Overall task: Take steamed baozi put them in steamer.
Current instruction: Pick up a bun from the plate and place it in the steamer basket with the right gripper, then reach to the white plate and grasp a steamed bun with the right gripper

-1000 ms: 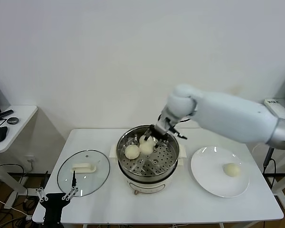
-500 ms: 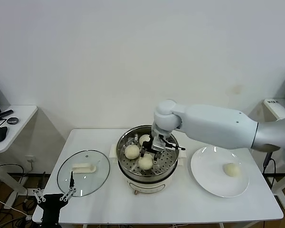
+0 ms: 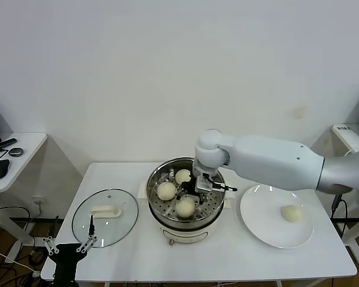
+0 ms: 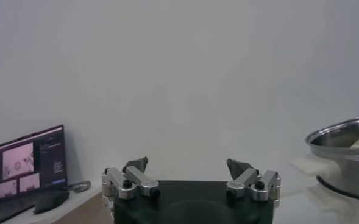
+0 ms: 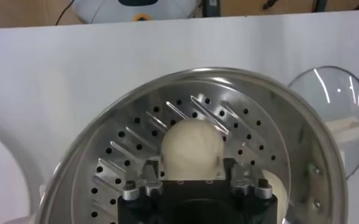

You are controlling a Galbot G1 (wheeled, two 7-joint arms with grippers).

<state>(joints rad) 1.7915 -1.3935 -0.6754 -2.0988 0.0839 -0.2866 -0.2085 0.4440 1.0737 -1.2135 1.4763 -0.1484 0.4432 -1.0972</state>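
The steamer stands mid-table with three pale baozi on its perforated tray: one at the left, one at the back, one at the front. My right gripper reaches down into the pot and is opening to release the front baozi, which rests low on the tray. A fourth baozi lies on the white plate to the right. My left gripper is parked open and empty above the table's front left corner; it also shows in the left wrist view.
The round glass lid with its white handle lies on the table left of the steamer. A side table with a mouse stands at far left. The white wall is close behind.
My right gripper has carried a baozi from the back of the steamer to the front of the tray and lowered it there. The left arm has not moved.
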